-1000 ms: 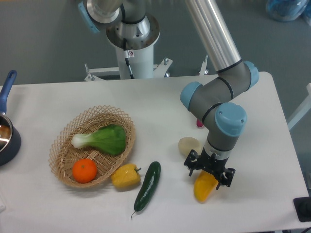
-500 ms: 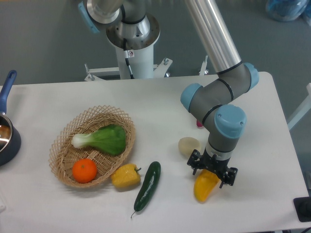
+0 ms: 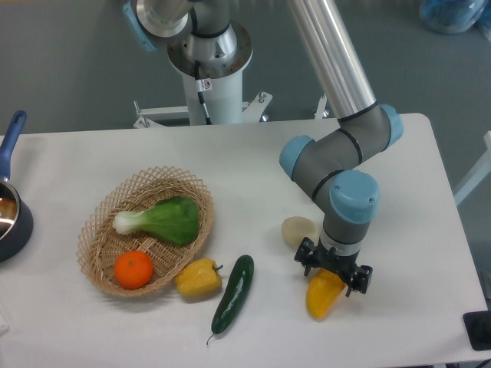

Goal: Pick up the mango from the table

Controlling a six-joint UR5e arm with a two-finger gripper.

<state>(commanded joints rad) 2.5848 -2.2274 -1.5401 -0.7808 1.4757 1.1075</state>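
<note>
Sitting low over the table, the black two-finger gripper (image 3: 333, 270) is right on top of the smooth yellow-orange mango (image 3: 323, 295). Its dark fingers (image 3: 305, 257) stand on either side of the top end of the fruit, but from up here you cannot tell if they are squeezing it or only close to it. The mango lies near the front right part of the big white table with round corners (image 3: 430, 230), and its pointy lower end sticks out toward the front edge. Above the gripper is the grey robot arm with light blue caps (image 3: 341, 180), bent like an elbow and going up out of the top. Just beside the gripper, to the left, sits a small pale round lump (image 3: 298, 230) that looks like an onion or a potato. A tiny bit of something pink (image 3: 314, 196) peeks out behind the arm. Further left lies a long dark green cucumber (image 3: 232, 294), and next to it a bumpy yellow bell pepper (image 3: 199, 279) touches the side of an oval woven straw basket (image 3: 188, 186). Inside the basket are a leafy green bok choy with a white stalk (image 3: 159, 220) and a round orange (image 3: 133, 269). At the far left edge is a dark blue pot with a blue handle (image 3: 10, 201).
</note>
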